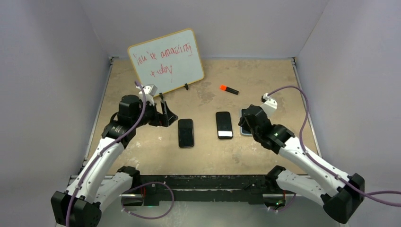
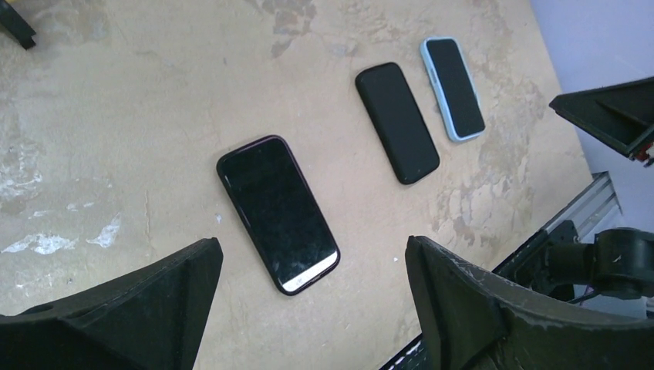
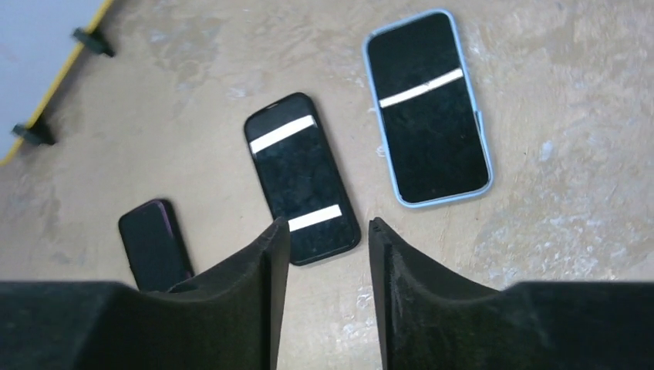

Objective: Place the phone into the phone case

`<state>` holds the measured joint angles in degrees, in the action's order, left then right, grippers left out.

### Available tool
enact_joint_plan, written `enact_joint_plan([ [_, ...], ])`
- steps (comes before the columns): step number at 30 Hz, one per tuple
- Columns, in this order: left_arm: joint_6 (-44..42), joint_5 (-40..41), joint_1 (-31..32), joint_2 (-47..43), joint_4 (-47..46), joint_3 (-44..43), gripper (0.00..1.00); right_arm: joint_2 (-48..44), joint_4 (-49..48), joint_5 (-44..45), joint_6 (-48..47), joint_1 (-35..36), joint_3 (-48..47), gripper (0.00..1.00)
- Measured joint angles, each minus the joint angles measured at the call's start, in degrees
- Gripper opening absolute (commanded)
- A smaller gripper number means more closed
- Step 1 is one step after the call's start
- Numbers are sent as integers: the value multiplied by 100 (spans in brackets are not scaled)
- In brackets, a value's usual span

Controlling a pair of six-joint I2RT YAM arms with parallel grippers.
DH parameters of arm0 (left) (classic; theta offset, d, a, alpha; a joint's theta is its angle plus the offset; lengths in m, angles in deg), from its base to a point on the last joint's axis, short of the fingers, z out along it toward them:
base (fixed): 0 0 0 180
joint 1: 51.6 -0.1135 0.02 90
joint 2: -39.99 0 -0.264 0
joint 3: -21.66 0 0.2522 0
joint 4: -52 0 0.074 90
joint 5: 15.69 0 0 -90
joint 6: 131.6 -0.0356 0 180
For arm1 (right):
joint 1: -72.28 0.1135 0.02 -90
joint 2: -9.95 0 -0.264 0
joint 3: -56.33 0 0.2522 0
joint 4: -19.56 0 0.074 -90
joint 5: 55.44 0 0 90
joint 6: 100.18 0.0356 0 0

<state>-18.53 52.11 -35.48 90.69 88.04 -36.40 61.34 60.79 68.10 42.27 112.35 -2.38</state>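
Note:
Three flat phone-shaped things lie in a row on the tan table. On the left is a black-screened phone with a dark purple rim (image 1: 186,133) (image 2: 278,213) (image 3: 154,243). In the middle is a black one (image 1: 224,125) (image 2: 396,122) (image 3: 302,177). On the right, a light-blue case with a black face in it (image 1: 244,132) (image 2: 453,89) (image 3: 428,108) is partly hidden under my right arm in the top view. My left gripper (image 1: 168,116) (image 2: 310,245) is wide open and empty, just left of the purple-rimmed phone. My right gripper (image 1: 247,121) (image 3: 328,225) is open with a narrow gap and empty, above the blue case.
A whiteboard (image 1: 166,61) (image 3: 38,46) with red writing stands at the back left on black feet (image 2: 15,27). An orange marker (image 1: 229,89) lies behind the phones. Grey walls close in both sides. A black rail (image 1: 208,182) runs along the near edge.

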Motion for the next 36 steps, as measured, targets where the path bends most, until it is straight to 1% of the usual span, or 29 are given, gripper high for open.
enact_joint_plan([
  [1, -35, -4, 0, 20, -4, 57, 93, 149, -2, -2, 48, -66, 28, 23],
  [3, -155, -2, 0, 35, -2, 153, 94, 411, -33, -11, 111, -236, 96, 2],
  [4, -212, 2, 0, 35, 0, 190, 94, 540, -79, -35, 120, -363, 153, 0],
  [11, -470, 101, 0, 4, 0, 308, 95, 1360, -350, -476, 31, -1467, 396, 0],
  [15, -514, 98, 0, 13, -2, 308, 95, 1694, -483, -632, -68, -1945, 396, 0],
  [19, -560, 101, 0, 20, -2, 308, 96, 1838, -566, -804, -111, -2275, 396, 0],
  [27, -579, 109, 0, 20, -2, 308, 96, 1926, -715, -1117, -87, -2417, 444, 0],
  [30, -592, 125, 0, 35, -2, 308, 96, 2037, -848, -1241, -22, -2433, 614, 0],
  [33, -616, 144, 0, 72, 0, 308, 96, 2153, -970, -1355, 136, -2437, 979, 0],
  [36, -619, 157, 0, 96, 0, 308, 96, 2197, -1316, -1416, 271, -2441, 1088, 0],
])
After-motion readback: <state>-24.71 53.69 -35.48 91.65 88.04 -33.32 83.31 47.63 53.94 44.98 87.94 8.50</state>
